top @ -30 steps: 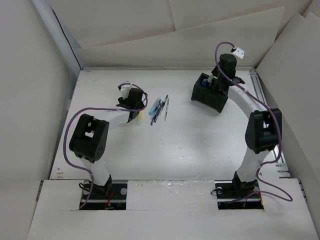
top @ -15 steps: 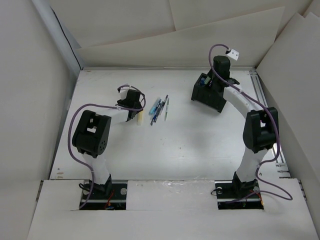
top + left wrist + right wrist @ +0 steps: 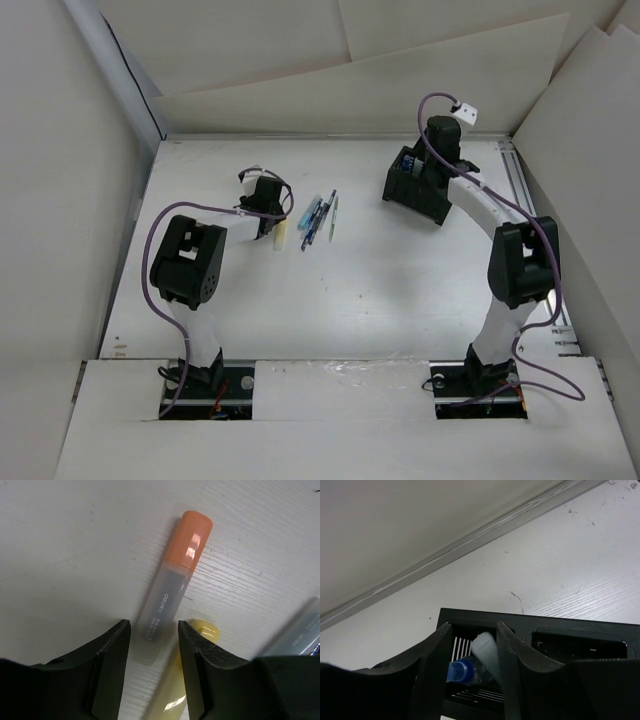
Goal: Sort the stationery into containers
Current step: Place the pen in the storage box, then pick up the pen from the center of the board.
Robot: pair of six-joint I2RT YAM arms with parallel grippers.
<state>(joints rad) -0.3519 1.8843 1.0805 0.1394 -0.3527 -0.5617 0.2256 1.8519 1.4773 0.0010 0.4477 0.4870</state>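
Note:
My left gripper (image 3: 154, 645) is open, low over the table, its jaws either side of the lower end of an orange-capped highlighter (image 3: 172, 585). A pale yellow highlighter (image 3: 205, 630) lies partly beneath the right finger; it also shows in the top view (image 3: 283, 237). Several slim pens (image 3: 318, 218) lie just right of it. My right gripper (image 3: 472, 645) is open over a compartment of the black box (image 3: 545, 622), which holds a blue-capped item (image 3: 456, 671) and a pale translucent one (image 3: 487, 652). The box stands at the back right (image 3: 412, 192).
A frosted pen barrel (image 3: 300, 635) lies at the right edge of the left wrist view. A raised wall edge (image 3: 470, 540) runs behind the box. White panels enclose the table at the back and sides.
The left arm has drawn in and its gripper has settled over the highlighters. The right gripper has shifted slightly left and toward the front over the box.

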